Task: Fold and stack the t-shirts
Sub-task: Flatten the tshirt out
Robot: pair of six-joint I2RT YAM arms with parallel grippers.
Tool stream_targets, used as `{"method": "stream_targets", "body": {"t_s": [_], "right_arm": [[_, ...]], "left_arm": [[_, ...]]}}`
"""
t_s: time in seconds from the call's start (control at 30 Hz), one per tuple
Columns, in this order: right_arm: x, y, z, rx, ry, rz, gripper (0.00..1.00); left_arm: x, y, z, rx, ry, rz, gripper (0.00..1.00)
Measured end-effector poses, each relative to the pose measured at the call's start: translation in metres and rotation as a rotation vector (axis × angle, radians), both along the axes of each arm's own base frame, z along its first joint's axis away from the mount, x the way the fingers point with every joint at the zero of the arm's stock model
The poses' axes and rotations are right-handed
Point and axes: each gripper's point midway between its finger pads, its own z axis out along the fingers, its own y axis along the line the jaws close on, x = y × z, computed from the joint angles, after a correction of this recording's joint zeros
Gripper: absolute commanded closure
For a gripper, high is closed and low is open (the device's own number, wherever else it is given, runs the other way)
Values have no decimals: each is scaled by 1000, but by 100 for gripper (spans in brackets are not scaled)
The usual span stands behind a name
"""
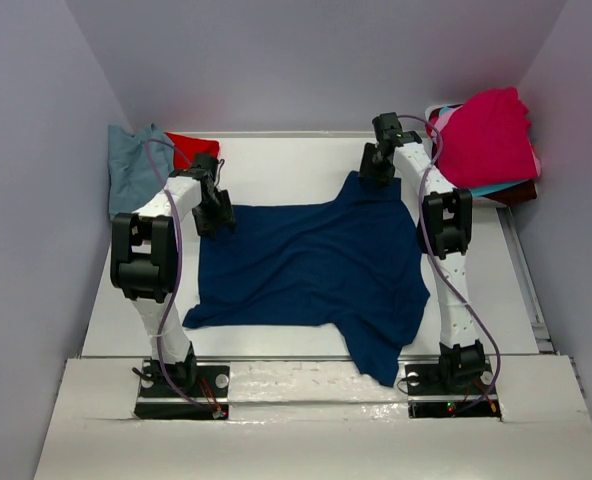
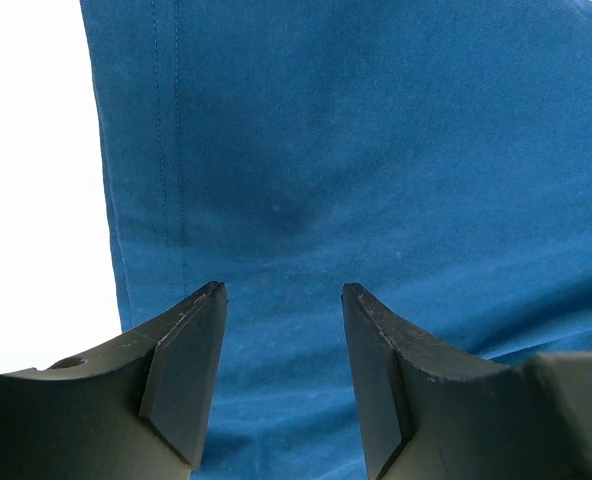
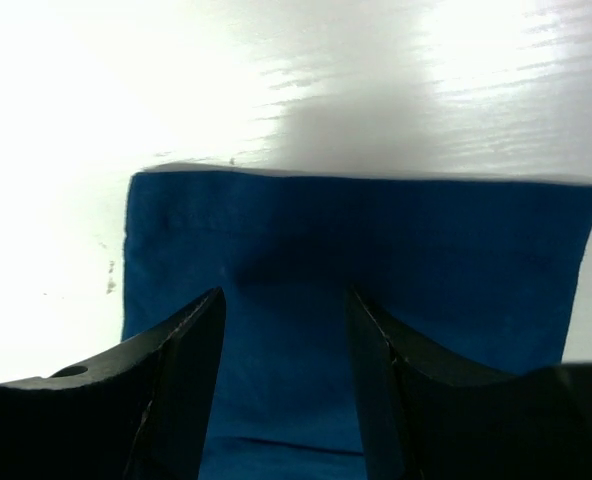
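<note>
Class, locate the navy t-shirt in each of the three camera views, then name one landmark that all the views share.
Top external: navy t-shirt spread across the middle of the white table.
Left wrist: navy t-shirt fills most of the picture, stitched edge at left.
Right wrist: a squared end of the navy t-shirt fills the lower half.
Shared landmark: the white table, left of the cloth in the left wrist view, above it in the right.

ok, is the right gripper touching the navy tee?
Cannot tell. The right wrist view shows the right gripper open over the navy tee, but neither contact nor a gap beneath it shows plainly.
</note>
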Motion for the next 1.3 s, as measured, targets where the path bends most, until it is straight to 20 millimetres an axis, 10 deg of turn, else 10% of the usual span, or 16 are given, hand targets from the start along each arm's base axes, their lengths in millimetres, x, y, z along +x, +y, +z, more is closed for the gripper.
{"method": "stream_targets", "body": {"t_s": [1.3], "right_arm": [[31, 71, 15, 304, -161, 434, 2]], "left_arm": [[-11, -3, 1, 2, 44, -26, 39]]}}
